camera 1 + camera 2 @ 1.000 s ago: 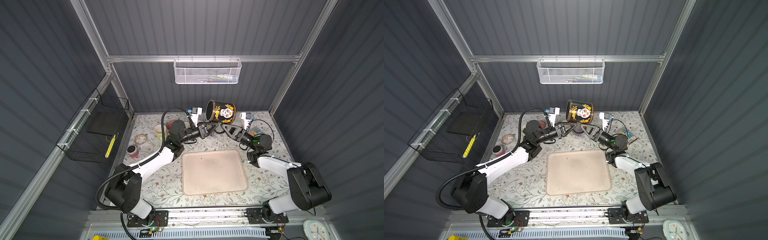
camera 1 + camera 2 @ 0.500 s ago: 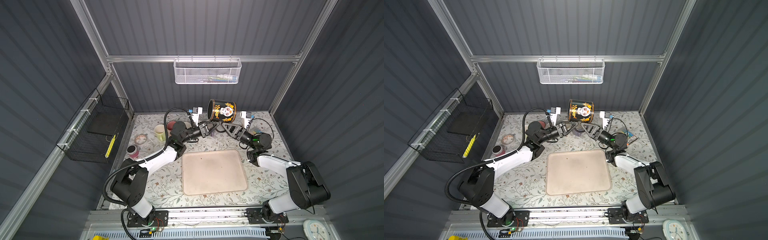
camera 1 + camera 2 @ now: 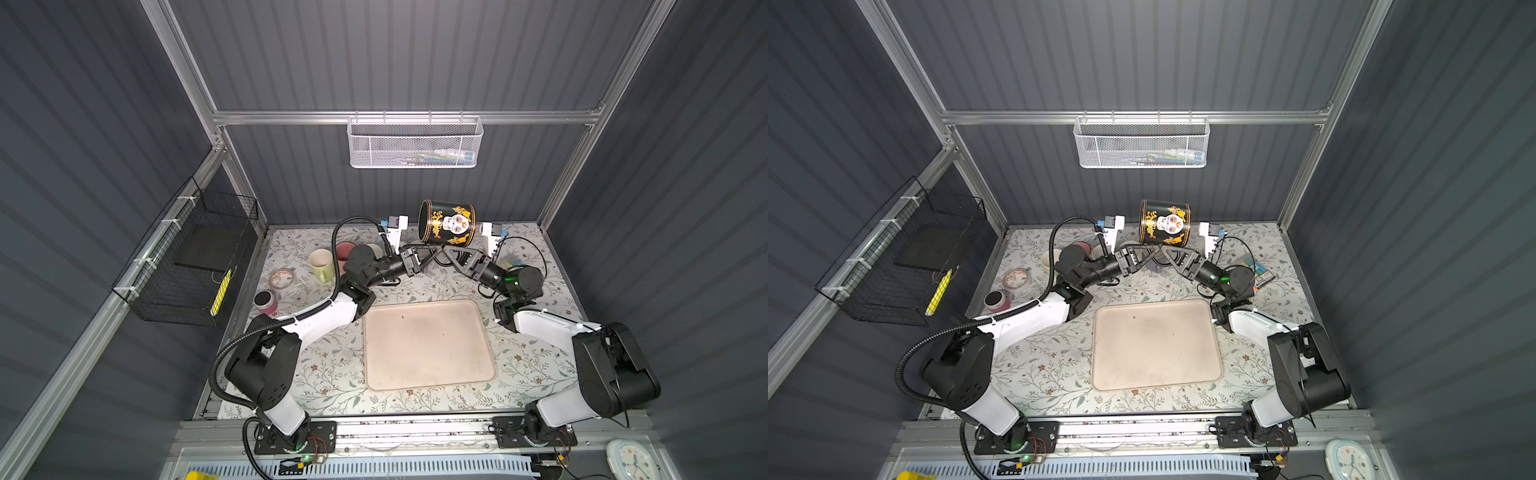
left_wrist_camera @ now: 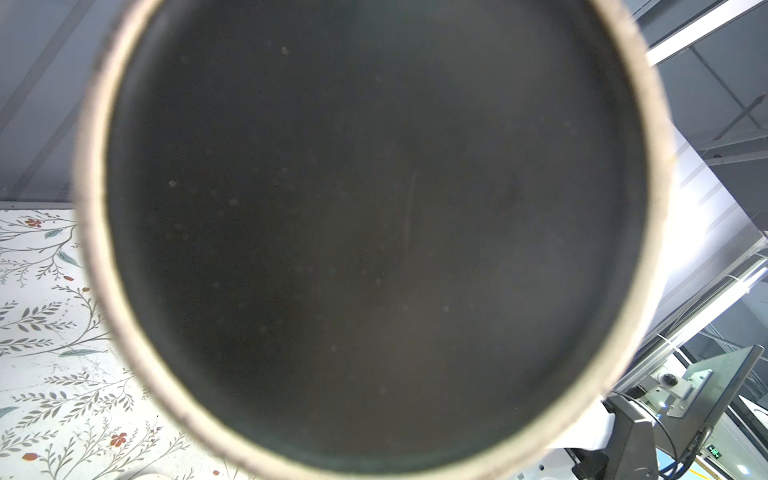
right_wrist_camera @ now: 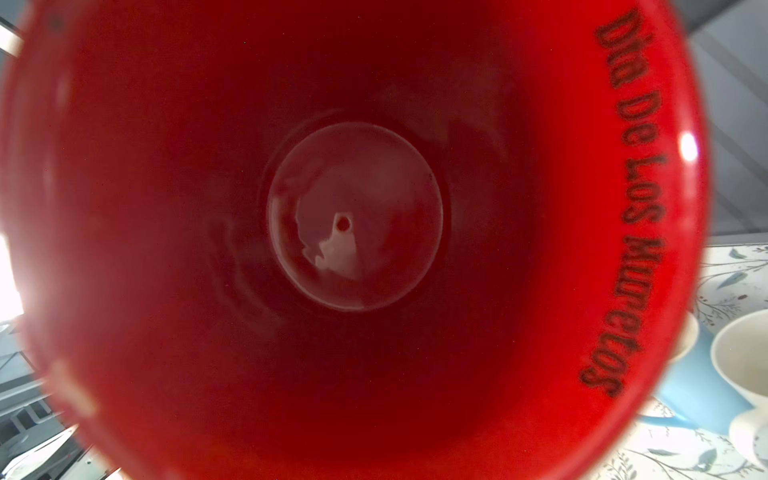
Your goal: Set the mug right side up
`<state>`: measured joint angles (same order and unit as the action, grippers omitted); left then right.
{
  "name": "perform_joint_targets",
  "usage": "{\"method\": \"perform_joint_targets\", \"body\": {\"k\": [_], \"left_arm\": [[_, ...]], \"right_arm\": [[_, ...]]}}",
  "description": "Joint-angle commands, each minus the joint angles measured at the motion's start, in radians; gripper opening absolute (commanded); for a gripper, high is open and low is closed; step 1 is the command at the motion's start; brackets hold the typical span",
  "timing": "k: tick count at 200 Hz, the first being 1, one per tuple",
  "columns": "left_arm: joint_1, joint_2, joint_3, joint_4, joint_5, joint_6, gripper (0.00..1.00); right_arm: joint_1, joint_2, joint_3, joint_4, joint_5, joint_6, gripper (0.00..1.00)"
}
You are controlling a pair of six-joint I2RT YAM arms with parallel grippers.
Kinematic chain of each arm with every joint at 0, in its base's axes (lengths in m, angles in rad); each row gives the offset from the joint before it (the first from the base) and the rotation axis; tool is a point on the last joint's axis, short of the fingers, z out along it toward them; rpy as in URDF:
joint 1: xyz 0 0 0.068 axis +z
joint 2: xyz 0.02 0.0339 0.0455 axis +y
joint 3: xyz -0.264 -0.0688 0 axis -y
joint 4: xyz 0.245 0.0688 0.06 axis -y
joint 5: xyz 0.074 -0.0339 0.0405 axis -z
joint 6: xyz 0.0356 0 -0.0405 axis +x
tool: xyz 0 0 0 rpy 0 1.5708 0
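Observation:
The mug (image 3: 446, 224) (image 3: 1165, 224) is black with a white skull and orange ornaments. It hangs on its side above the back of the table. Its dark base (image 4: 374, 232) fills the left wrist view. Its red inside (image 5: 353, 216), with black lettering near the rim, fills the right wrist view. My left gripper (image 3: 430, 251) (image 3: 1152, 251) reaches under the mug from the left and is shut on it. My right gripper (image 3: 448, 251) (image 3: 1165, 250) meets it tip to tip from the right, below the mug's mouth end. The mug hides both pairs of jaws from the wrist cameras.
A beige tray (image 3: 428, 345) lies mid-table. A pale green cup (image 3: 320, 264), a red cup (image 3: 345, 251), a small bowl (image 3: 281, 277) and a pink cup (image 3: 265, 300) stand back left. A black wire basket (image 3: 195, 257) hangs on the left wall, a white mesh basket (image 3: 415, 143) on the back wall.
The mug has shifted a little to the right and now lies more level. The right gripper's tips have come in closer under it, against the left gripper's tips.

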<state>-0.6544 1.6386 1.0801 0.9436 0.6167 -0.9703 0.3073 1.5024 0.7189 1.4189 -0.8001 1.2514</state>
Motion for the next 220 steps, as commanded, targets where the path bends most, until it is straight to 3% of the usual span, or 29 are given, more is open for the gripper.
{"method": "perform_joint_targets", "body": {"k": [1, 56, 103, 129, 150, 220], "left_arm": [[-0.013, -0.009, 0.011, 0.110, 0.015, 0.016, 0.00], [-0.013, -0.006, 0.000, 0.117, 0.017, 0.001, 0.00], [-0.013, -0.015, -0.006, 0.063, 0.004, 0.022, 0.00], [-0.013, -0.036, -0.023, 0.021, -0.010, 0.055, 0.29], [-0.013, -0.054, -0.037, -0.002, -0.021, 0.078, 0.45], [-0.011, -0.109, -0.073, -0.095, -0.054, 0.168, 0.66]], "right_arm": [[0.001, -0.011, 0.030, 0.060, 0.007, -0.015, 0.25], [0.001, -0.033, 0.027, 0.061, -0.004, -0.028, 0.00], [0.000, -0.047, 0.024, 0.060, -0.014, -0.029, 0.00], [-0.005, -0.057, 0.017, 0.041, -0.016, -0.038, 0.00], [-0.007, -0.070, 0.009, 0.020, -0.016, -0.050, 0.00], [-0.023, -0.127, -0.026, -0.054, -0.012, -0.087, 0.00]]}}
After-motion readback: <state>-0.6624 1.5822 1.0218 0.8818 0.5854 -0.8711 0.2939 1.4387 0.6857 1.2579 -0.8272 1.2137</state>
